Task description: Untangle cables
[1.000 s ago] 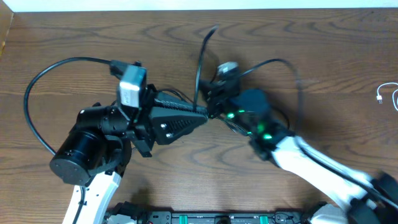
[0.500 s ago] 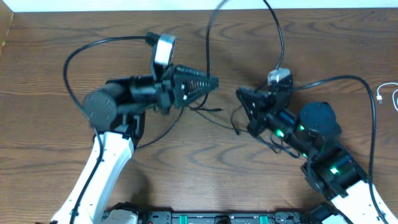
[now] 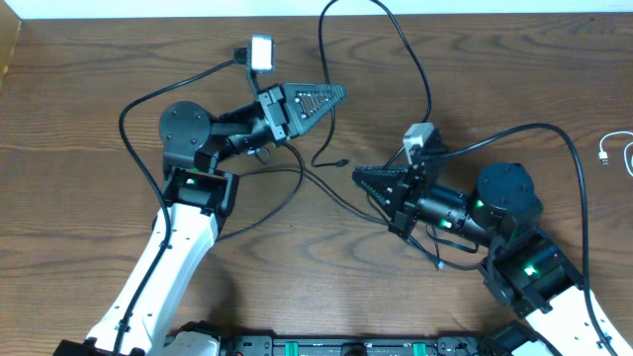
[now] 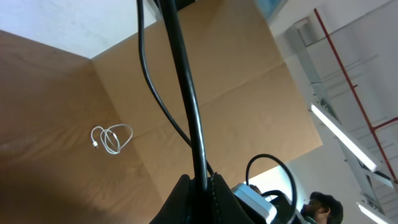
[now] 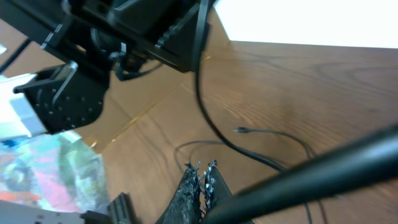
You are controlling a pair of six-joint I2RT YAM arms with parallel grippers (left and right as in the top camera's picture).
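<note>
The left gripper (image 3: 338, 93) is shown from overhead with its tip directed toward the right edge of the bench (image 3: 89, 59). Its jaws are pressed together on a black cable (image 4: 186, 93), which is seen in the left wrist view rising straight out from between the fingers (image 4: 186, 190). From the pinch, one part of this cable is carried toward the far edge, where an arch is formed. The other part drops to a small plug end (image 3: 341, 163) lying on the wood near the middle of the bench.

The right gripper (image 3: 358, 174) is directed toward the left edge and sits near that plug end without touching it. Its jaws are closed, tip against tip; whether a strand is caught between them cannot be told.

Thin black cables (image 3: 334, 195) are spread loosely on the wood between the two grippers and run on toward the right one. A white cable (image 3: 605, 151) is coiled by itself at the right edge, well apart from both arms. The two grippers are held apart, with their tips roughly facing each other.
</note>
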